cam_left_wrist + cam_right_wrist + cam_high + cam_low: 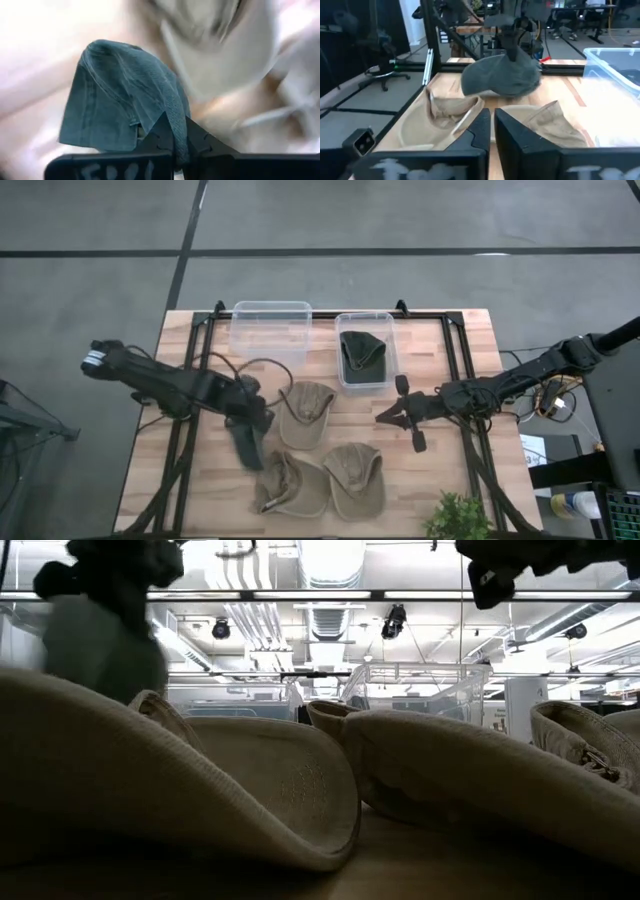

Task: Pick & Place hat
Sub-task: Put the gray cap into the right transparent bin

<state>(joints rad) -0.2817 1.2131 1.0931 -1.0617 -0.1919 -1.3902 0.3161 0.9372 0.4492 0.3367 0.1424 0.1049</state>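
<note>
My left gripper (247, 423) is shut on a dark grey-green hat (246, 450), which hangs in the air over the table's left middle. The right wrist view shows the hat (500, 77) clear of the tan hats below it. Three tan hats lie on the table: one at the middle (305, 412) and two near the front edge (290, 485) (355, 478). Another dark green hat (364, 352) lies inside the small clear bin (388, 330). My right gripper (382, 418) hovers right of the middle tan hat, shut and touching nothing. My left gripper pinches a folded edge of the grey-green hat (176, 131) between its two fingers (161, 135). The fingers come from above, slanting in from the table's left. The hat is lifted clear and hangs below the fingers, its crown (115, 85) bulging out.
An empty larger clear bin (270, 326) stands at the far edge, left of the small bin. A small green plant (458, 518) sits at the near right corner. Black frame rails (455, 350) run along the table's sides. Bare wood shows at the right (470, 470).
</note>
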